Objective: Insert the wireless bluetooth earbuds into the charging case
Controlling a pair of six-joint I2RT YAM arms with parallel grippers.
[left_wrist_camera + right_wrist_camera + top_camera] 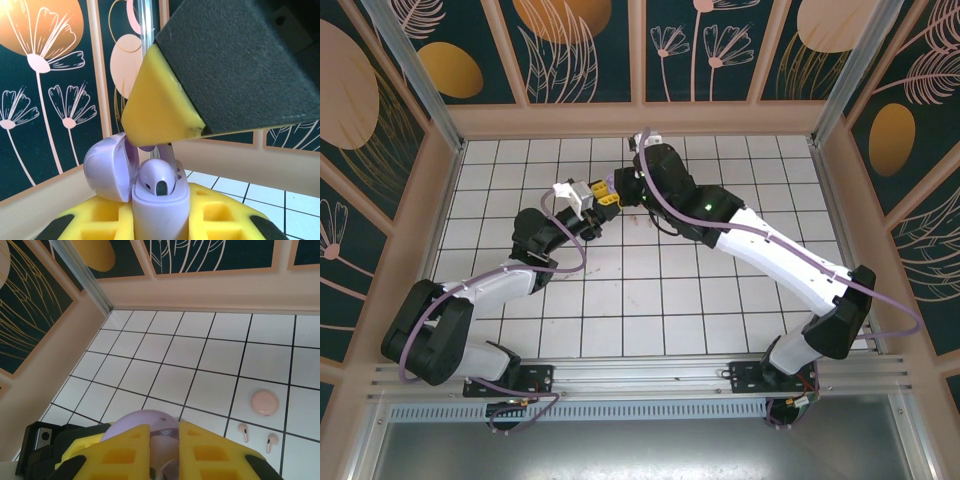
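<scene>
The left gripper (160, 222) is pressed together on the lower body of a lilac charging case (161, 212), which stands upright between its yellow fingers (95, 220). The case's round lid (107, 167) hangs open to the left in the left wrist view. One lilac earbud (157, 177) sits in the case with its rounded head poking out of the top.

Directly above the case, the right gripper (165, 452) points down at the opening, its yellow fingers drawn close together. A thin lilac piece (167, 150) shows between the finger and the case; it looks like the stem of a second earbud pinched there, though most of it is hidden. In the top view the two grippers meet nose to nose over the far middle of the white tiled table (650, 300).

Further out, in the right wrist view, a round pink case (265, 402) lies closed on a tile. Two pink earbuds (244, 431) lie just beside it, apart from each other. Dark wall panels with floral patterns (45, 75) surround the table.
</scene>
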